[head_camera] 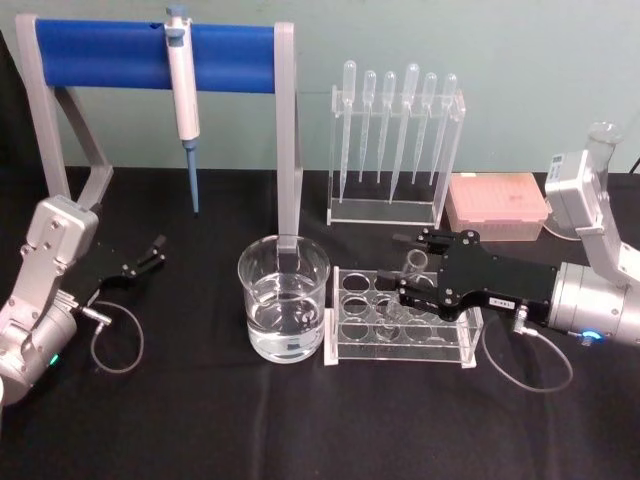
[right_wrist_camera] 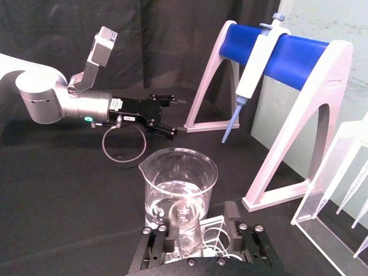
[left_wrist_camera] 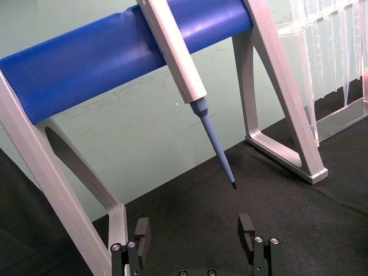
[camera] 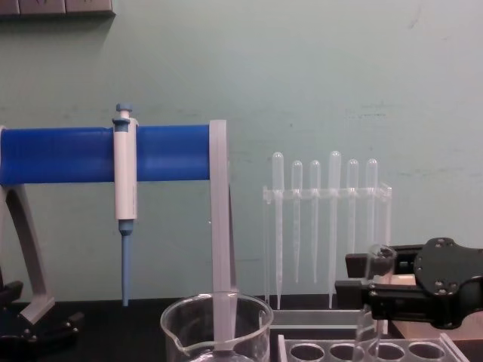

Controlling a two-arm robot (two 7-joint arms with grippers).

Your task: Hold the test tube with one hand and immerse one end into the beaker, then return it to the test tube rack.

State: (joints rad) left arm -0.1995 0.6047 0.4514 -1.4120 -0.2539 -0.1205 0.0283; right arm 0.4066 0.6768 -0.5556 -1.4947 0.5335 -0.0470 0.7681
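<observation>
The test tube point(head_camera: 414, 262) stands in a clear rack point(head_camera: 350, 330) to the right of the beaker point(head_camera: 284, 300), and in the chest view the test tube point(camera: 371, 294) leans a little. My right gripper point(head_camera: 402, 264) reaches in from the right with a finger on either side of the tube's upper part. In the right wrist view the test tube point(right_wrist_camera: 187, 221) sits between the pads, close to one finger with a gap to the other, so the right gripper point(right_wrist_camera: 198, 230) is open. The beaker point(right_wrist_camera: 178, 184) holds clear liquid. My left gripper point(head_camera: 155, 250) rests open at the far left.
A blue-barred stand point(head_camera: 150, 52) at the back carries a white-and-blue pipettor point(head_camera: 182, 90). Behind the tube rack are a clear stand of plastic pipettes point(head_camera: 395, 150) and a pink box point(head_camera: 497, 203). A black cloth covers the table point(head_camera: 200, 420).
</observation>
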